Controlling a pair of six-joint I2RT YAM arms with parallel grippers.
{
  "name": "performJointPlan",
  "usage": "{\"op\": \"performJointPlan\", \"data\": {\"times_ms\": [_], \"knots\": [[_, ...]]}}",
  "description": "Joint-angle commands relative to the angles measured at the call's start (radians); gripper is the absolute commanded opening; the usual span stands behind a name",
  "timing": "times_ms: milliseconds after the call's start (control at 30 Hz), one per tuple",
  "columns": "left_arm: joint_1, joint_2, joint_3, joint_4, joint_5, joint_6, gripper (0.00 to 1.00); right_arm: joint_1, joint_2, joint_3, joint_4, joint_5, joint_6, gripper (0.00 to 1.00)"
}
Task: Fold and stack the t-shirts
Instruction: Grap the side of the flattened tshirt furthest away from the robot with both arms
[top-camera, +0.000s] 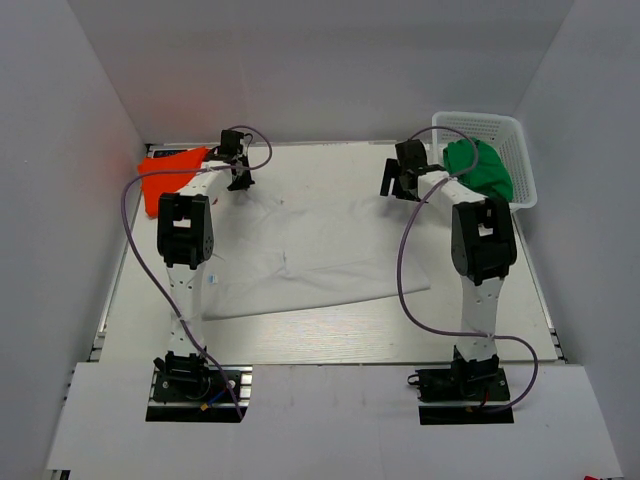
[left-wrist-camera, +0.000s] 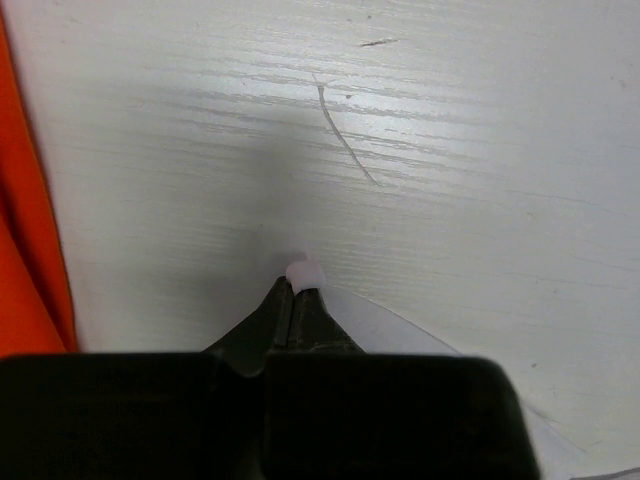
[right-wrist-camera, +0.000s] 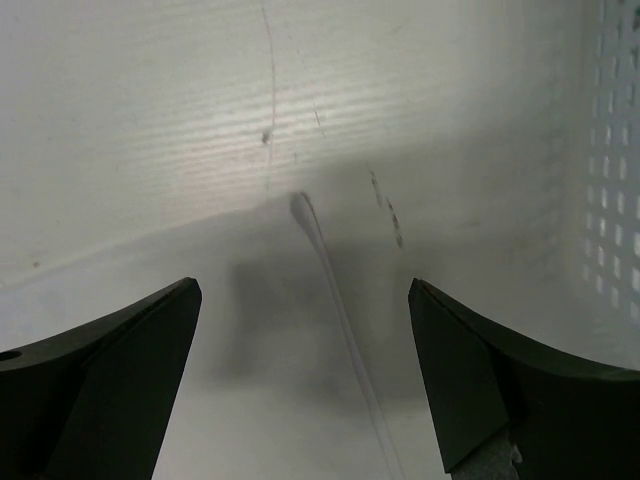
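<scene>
lying spread on the table (top-camera: 330, 335) from above, the white shirt (top-camera: 320, 255) sits between both arms; orange shirt (top-camera: 165, 180) far left, green shirt (top-camera: 480, 168) in the basket (top-camera: 520, 150). left wrist: left gripper (left-wrist-camera: 298, 290) jaws pinch white cloth. right wrist: right gripper (right-wrist-camera: 305, 300) jaws spread wide over a fold.

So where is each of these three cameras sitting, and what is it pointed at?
Top external: above and behind, looking down on the table; both arms show.
Left wrist: on the left arm, facing the tabletop; left tool shut on the white t-shirt.
Right wrist: on the right arm, facing down; right tool open above the cloth.
Shared: orange t-shirt in top and left views; basket in top and right.
</scene>
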Motion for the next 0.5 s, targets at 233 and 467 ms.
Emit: {"op": "performJointPlan", "data": {"times_ms": [233, 467], "knots": [[-0.002, -0.071, -0.045, -0.005, 0.063, 0.018, 0.0, -0.006, 0.177, 0.202, 0.075, -0.059, 0.002, 0.9], [-0.002, -0.071, -0.045, -0.005, 0.031, 0.009, 0.0, -0.008, 0.148, 0.115, 0.105, -0.053, 0.018, 0.51]]}}
